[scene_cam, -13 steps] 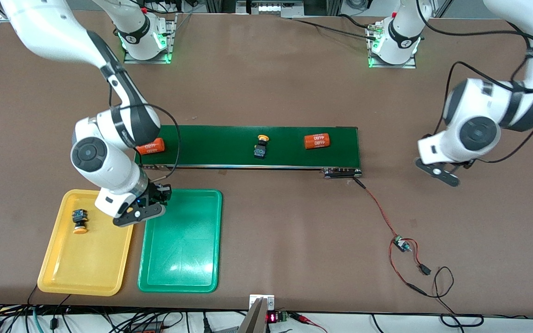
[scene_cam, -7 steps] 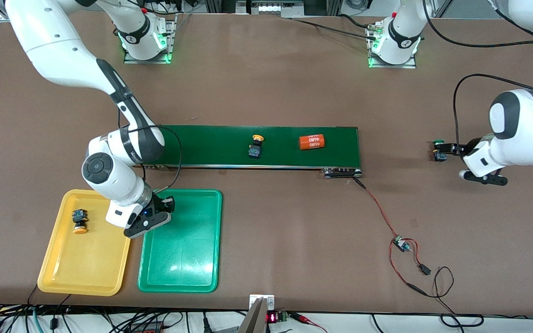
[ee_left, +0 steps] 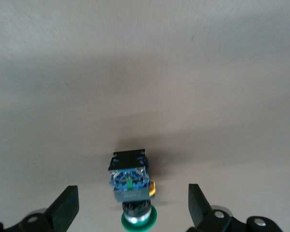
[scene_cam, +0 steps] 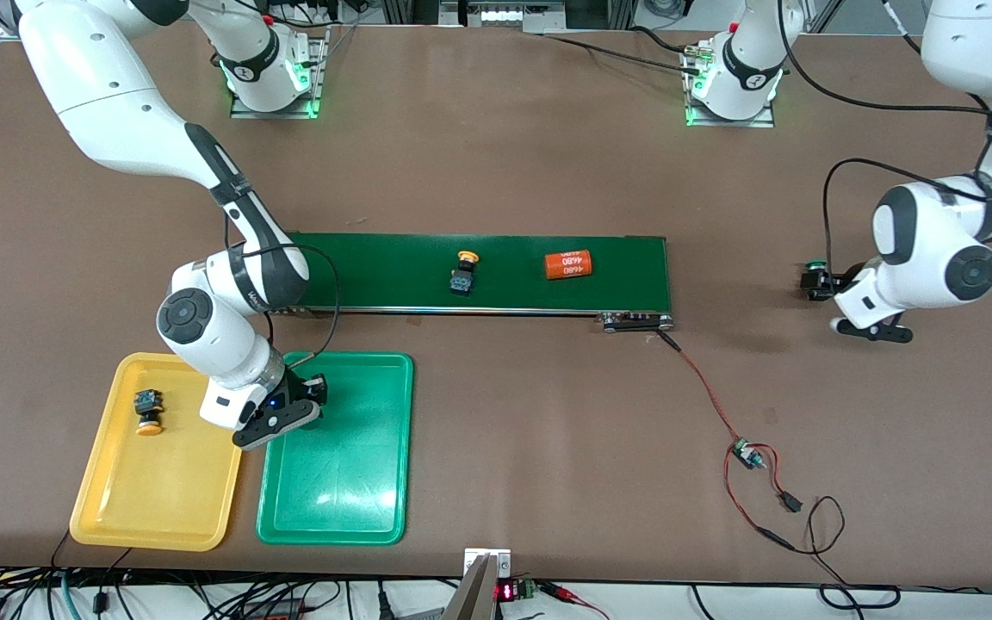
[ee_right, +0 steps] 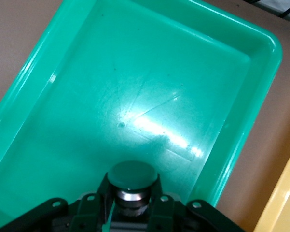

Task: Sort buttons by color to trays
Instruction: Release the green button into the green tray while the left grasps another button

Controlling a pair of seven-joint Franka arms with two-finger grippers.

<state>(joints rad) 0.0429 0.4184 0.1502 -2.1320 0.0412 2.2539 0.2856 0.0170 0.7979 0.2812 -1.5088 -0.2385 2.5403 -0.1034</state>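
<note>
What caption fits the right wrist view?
Right hand holds a green button over the green tray.

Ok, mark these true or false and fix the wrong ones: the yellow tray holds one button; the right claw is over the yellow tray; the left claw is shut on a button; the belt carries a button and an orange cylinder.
1. The yellow tray holds one button, the yellow-capped tray button. True.
2. The right claw is over the yellow tray. False: it is over the green tray, gripping the held green button.
3. The left claw is shut on a button. False: it is open, its fingers either side of the loose green button lying on the table.
4. The belt carries the yellow-capped belt button and an orange cylinder. True.
</note>
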